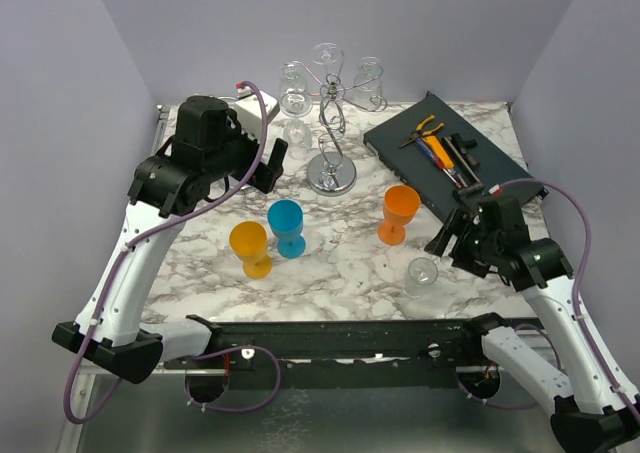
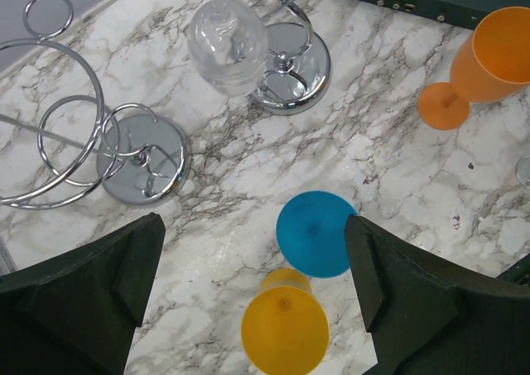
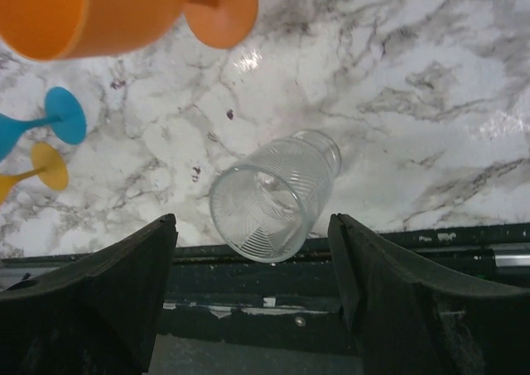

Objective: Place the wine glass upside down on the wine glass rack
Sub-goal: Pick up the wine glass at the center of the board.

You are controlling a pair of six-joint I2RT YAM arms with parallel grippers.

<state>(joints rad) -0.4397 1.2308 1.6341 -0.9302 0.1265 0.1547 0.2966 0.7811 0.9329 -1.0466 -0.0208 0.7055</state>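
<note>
The chrome wine glass rack (image 1: 331, 173) stands at the back middle, with several clear glasses (image 1: 326, 61) hanging from its arms. In the left wrist view its base (image 2: 290, 77) and one hanging clear glass (image 2: 226, 44) show. A blue glass (image 1: 287, 225), a yellow glass (image 1: 249, 248) and an orange glass (image 1: 399, 213) stand upright on the marble table. A clear ribbed glass (image 1: 421, 274) stands near the front right, also in the right wrist view (image 3: 273, 197). My left gripper (image 1: 262, 168) (image 2: 254, 242) is open and empty above the blue glass (image 2: 315, 233) and yellow glass (image 2: 284, 332). My right gripper (image 1: 447, 235) (image 3: 252, 226) is open, with the ribbed glass in line between its fingers.
A second chrome spiral stand (image 2: 142, 156) sits left of the rack, mostly hidden under my left arm in the top view. A black tray with tools (image 1: 440, 153) lies at the back right. The table's front edge rail (image 3: 397, 251) runs just in front of the ribbed glass.
</note>
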